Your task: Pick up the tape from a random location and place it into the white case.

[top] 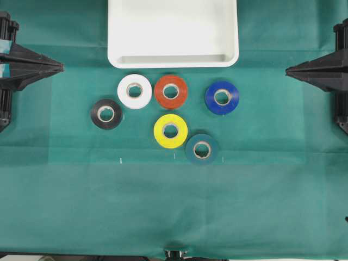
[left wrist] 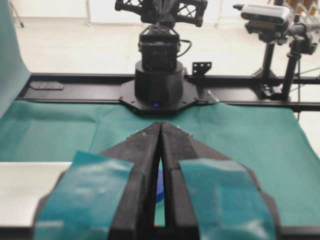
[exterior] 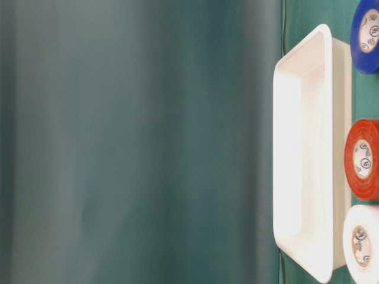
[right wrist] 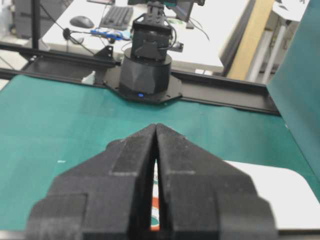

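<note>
The white tape (top: pixel 134 91) lies flat on the green cloth, just below the white case (top: pixel 173 58) and beside the orange-red roll (top: pixel 171 91). The table-level view shows the tape (exterior: pixel 361 244) beside the case (exterior: pixel 308 160). My left gripper (top: pixel 61 67) rests at the far left edge, shut with nothing in it; its tips (left wrist: pixel 161 125) meet. At the far right edge my right gripper (top: pixel 288 69) is also shut and empty, its tips (right wrist: pixel 156 126) touching. Both are well away from the tape.
Other rolls lie on the cloth: black (top: pixel 106 113), yellow (top: pixel 170 130), dark green (top: pixel 202 149) and blue (top: pixel 222 97). The opposite arm's base stands ahead in each wrist view (left wrist: pixel 158 80) (right wrist: pixel 146 65).
</note>
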`<state>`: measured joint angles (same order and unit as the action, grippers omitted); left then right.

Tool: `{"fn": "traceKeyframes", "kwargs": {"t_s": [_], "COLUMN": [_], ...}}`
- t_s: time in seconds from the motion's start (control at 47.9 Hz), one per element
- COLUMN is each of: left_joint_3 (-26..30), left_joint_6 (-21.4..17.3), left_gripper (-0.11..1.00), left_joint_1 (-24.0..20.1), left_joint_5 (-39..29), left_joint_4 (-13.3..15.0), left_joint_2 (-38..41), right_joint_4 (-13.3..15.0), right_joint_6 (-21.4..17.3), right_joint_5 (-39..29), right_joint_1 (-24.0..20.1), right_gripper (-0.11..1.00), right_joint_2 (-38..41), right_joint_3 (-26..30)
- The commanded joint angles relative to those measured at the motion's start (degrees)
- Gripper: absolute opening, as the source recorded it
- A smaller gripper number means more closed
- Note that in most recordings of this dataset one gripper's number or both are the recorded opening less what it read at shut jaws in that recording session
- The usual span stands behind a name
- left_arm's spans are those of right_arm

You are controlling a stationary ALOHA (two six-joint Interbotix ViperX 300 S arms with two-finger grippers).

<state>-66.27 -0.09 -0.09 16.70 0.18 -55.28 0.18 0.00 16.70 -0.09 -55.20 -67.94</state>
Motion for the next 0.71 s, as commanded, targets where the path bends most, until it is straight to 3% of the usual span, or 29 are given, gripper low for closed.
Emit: {"fn": "traceKeyframes", "kwargs": {"t_s": [0.0, 0.688], "left_joint_3": [0.3, 0.4], "left_joint_6": [0.2, 0.2], "left_gripper": [0.02, 0.02], "left_joint_1": [0.4, 0.3], "left_joint_5": [-1.3, -1.9], "left_joint_4": [0.1, 0.3], "left_joint_2": [0.4, -0.2], "right_joint_4": [-0.4, -0.3], "right_joint_6": [0.0, 0.0], "right_joint_5": [0.3, -2.1], "right_joint_1": [0.4, 0.6], "right_gripper": [0.00, 0.00], "right_joint_2": [0.5, 1.8], "right_joint_3": [1.8, 3.0]}}
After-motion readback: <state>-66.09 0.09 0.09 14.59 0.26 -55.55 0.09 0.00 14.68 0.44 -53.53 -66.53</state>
